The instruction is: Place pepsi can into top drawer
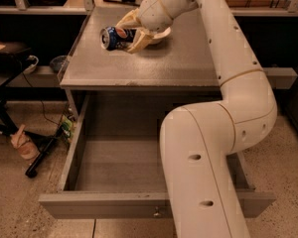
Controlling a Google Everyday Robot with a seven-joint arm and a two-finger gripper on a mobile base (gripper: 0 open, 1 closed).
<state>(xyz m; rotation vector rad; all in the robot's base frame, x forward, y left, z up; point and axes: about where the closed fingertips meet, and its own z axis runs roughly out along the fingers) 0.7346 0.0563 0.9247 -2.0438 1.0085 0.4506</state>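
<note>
Holds pepsi can (115, 37) in gripper (131, 32) near cabinet top's (154, 63) back-left corner, seemingly lifted, axis crosswise; top drawer (89, 205) open below front edge.

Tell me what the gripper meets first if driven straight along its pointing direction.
The gripper, above the cabinet top's far left, is shut on the pepsi can and points left, slightly downward. Beyond the can, it would probably meet the cabinet top near its left edge; its height is unclear.
</note>
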